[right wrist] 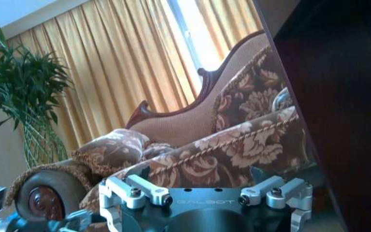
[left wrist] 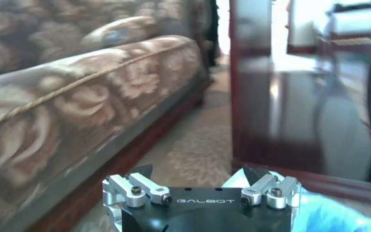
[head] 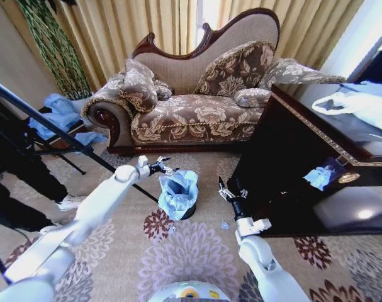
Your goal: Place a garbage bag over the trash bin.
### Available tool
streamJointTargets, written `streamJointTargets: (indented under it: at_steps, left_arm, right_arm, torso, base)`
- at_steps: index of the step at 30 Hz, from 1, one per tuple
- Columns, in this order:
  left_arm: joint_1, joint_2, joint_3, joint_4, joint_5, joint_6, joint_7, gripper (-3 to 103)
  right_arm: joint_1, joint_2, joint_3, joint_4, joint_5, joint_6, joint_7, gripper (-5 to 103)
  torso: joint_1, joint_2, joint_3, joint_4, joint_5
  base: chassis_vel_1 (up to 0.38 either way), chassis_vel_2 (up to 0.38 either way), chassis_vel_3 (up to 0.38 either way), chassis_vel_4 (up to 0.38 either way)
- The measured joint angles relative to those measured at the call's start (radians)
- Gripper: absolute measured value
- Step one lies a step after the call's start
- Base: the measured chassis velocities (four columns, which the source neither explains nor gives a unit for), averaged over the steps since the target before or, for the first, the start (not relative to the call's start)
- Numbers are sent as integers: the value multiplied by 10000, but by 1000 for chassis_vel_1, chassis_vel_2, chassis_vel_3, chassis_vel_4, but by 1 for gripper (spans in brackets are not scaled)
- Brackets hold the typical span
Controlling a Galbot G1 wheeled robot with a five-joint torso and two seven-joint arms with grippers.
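The trash bin (head: 190, 212) stands on the carpet in front of the sofa, its black wall showing low on one side. The light-blue garbage bag (head: 179, 189) lies crumpled over its top and hangs down its front. My left gripper (head: 160, 168) hovers open just beyond the bin's far-left rim, apart from the plastic. In the left wrist view the left gripper (left wrist: 197, 175) has nothing between its fingers, and the garbage bag (left wrist: 330, 212) shows beside it. My right gripper (head: 231, 189) stands open to the right of the bin, fingers up, and is empty in its own view (right wrist: 198, 178).
A floral sofa (head: 197, 119) spans the back. A dark wooden cabinet (head: 291, 157) stands close on the right, with a white handled bag (head: 360, 104) on top and a blue scrap (head: 320, 176) at its side. A black tripod leg (head: 65, 135) crosses the left.
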Motion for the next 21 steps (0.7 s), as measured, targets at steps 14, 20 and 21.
streamJointTargets:
  at_steps: [14, 20, 21]
  left_arm:
    - [-1882, -2376, 543, 4244, 1619, -1380, 2674, 98]
    - [-1943, -2886, 468, 5103, 1452, -936, 1987, 100]
    - [-1935, -3039, 375, 5291, 1437, -886, 1883, 100]
  right_arm:
    - [-64, 121, 18, -184, -378, 227, 216, 100]
    - [-190, 142, -28, -196, -448, 364, 214, 100]
    - [-231, 143, -29, -199, -466, 417, 212, 100]
  torso:
    - [0, 0, 0, 0, -1]
    - [0, -1, 0, 0, -2]
    - [-1, -1, 0, 1, -1]
  base:
    - [0, 0, 0, 0]
    - [0, 0, 0, 0]
    - [0, 0, 0, 0]
